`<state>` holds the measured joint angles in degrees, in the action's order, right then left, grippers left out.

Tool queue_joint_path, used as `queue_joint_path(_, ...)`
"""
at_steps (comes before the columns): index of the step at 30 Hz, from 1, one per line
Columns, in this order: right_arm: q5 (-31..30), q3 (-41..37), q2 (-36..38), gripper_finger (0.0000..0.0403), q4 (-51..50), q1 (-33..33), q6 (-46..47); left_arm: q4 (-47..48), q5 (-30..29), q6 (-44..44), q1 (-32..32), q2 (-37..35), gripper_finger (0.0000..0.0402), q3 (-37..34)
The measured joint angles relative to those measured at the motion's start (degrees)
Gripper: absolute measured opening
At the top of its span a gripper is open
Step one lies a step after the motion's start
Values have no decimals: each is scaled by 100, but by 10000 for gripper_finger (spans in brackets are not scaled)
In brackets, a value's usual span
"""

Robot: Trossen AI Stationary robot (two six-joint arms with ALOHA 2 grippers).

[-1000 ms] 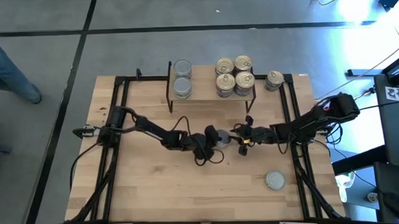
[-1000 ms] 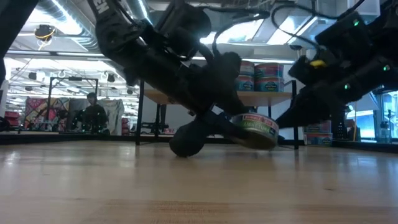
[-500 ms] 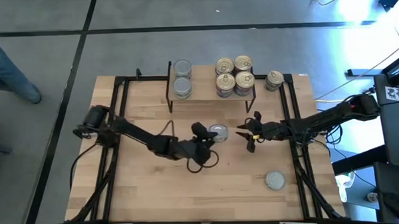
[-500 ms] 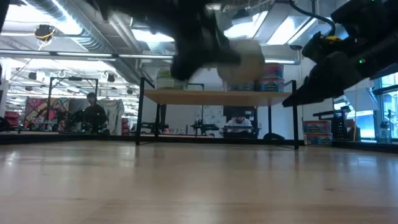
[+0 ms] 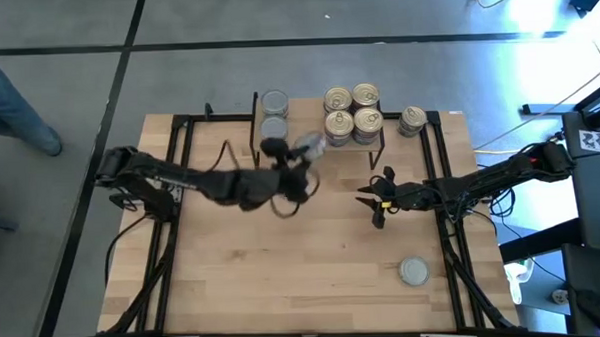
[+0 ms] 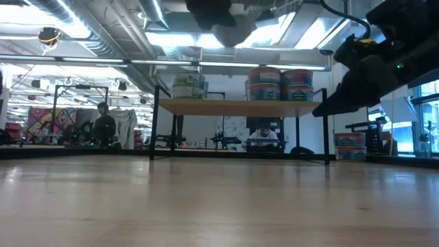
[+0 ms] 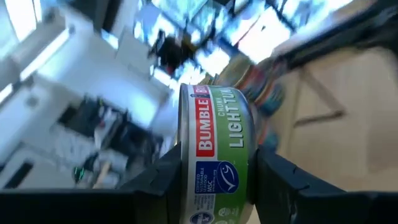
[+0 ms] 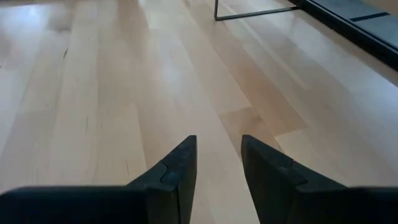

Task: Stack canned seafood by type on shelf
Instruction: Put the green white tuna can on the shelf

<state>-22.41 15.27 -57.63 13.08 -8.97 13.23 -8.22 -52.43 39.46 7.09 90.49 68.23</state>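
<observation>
My left gripper (image 5: pixel 305 154) is shut on a green-labelled can (image 7: pixel 217 149) and holds it high in the air at the near edge of the shelf (image 5: pixel 303 108). The shelf carries two silver-lidded cans (image 5: pixel 274 115) at its left and several gold-lidded cans (image 5: pixel 352 111) at its right, stacked two high (image 6: pixel 280 83). My right gripper (image 8: pixel 219 155) hangs open over bare table, right of the centre, with nothing between its fingers. In the low view my left gripper (image 6: pixel 221 15) is above the level of the shelf. My left gripper pinches the can between its two fingers (image 7: pixel 163 180), one on each flat end, so the labelled side wall (image 7: pixel 214 124) faces the wrist camera. The fingers reach out nearly level from the table's left. The can is tipped on edge and lifted clear of table and shelf.
Two stacked cans, the top one gold-lidded, stand on the table just right of the shelf. A silver-lidded can (image 5: pixel 414 272) stands near the table's front right. The shelf's thin black legs (image 6: pixel 154 130) stand at the far side. A person's leg (image 5: pixel 7 99) shows on the floor at far left.
My left gripper has risen from the table with the can, gone toward the far edge up to the shelf, and rolled at the wrist; the can, first on the table, is now lifted clear and tipped on edge. My right gripper rose a little early on, then kept still.
</observation>
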Motion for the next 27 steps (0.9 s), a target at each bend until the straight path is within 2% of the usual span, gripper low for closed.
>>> queue_joint_path(6, -22, 0, 0, 127, -4, 0, -209, 2082, 129, -1020, -685, 188, 138, 1140)
queue_joint_path(11, -52, 2, 0, 127, 15, 0, -307, 3297, 1195, -1511, -1270, 497, 138, 1870)
queue_joint_path(17, -53, 2, 0, 127, -6, 0, -457, 3902, 1221, -1439, -1755, 1232, 138, 2829)
queue_joint_path(20, -55, 4, 0, 127, -131, 0, -466, 4507, 1206, -1516, -1867, 1571, 138, 3302)
queue_joint_path(22, -55, 4, 0, 127, -234, 0, -463, 4788, 1221, -1584, -1902, 1716, 138, 3460)
queue_joint_path(27, -55, 4, 0, 127, -306, 0, -461, 4815, 1230, -1665, -2134, 1815, 138, 3493)
